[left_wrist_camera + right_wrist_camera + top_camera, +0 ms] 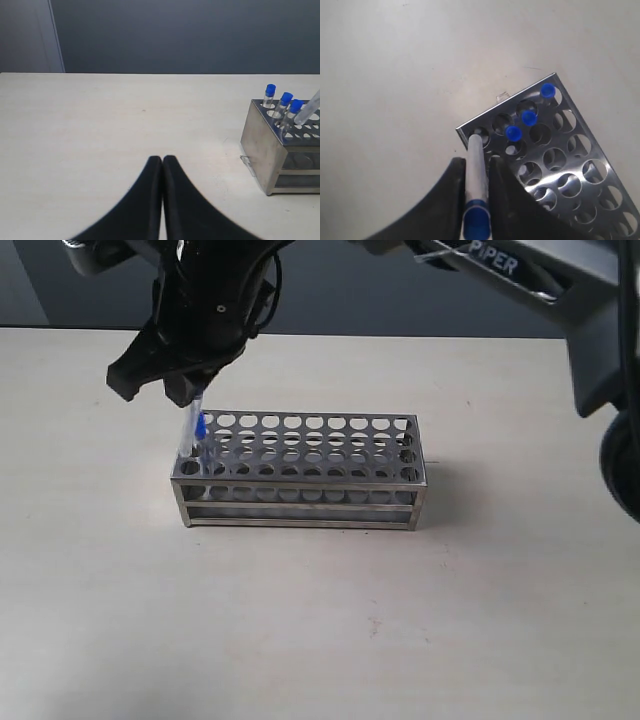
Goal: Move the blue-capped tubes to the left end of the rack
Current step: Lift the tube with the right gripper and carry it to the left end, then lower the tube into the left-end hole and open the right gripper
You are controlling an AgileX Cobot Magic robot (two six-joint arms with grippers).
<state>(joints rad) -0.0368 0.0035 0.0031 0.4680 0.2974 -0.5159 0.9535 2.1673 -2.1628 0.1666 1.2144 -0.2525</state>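
Tube [474,150], blue-capped: light, slick, breakable, we judge; right gripper [476,161] pinches it below cap [476,222]; left gripper [162,160] closed, empty.

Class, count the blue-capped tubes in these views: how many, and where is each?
4. Three blue-capped tubes stand at the left end of the rack; the fourth is held by the right gripper at that end's corner hole. None seems hidden.

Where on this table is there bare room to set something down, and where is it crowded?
Bare table stretches along the front of the rack and off its right end. Left of the rack is also bare, out to the left gripper, fingers shut. Crowded: the rack's left end, where the right gripper holds a blue-capped tube beside three seated tubes.
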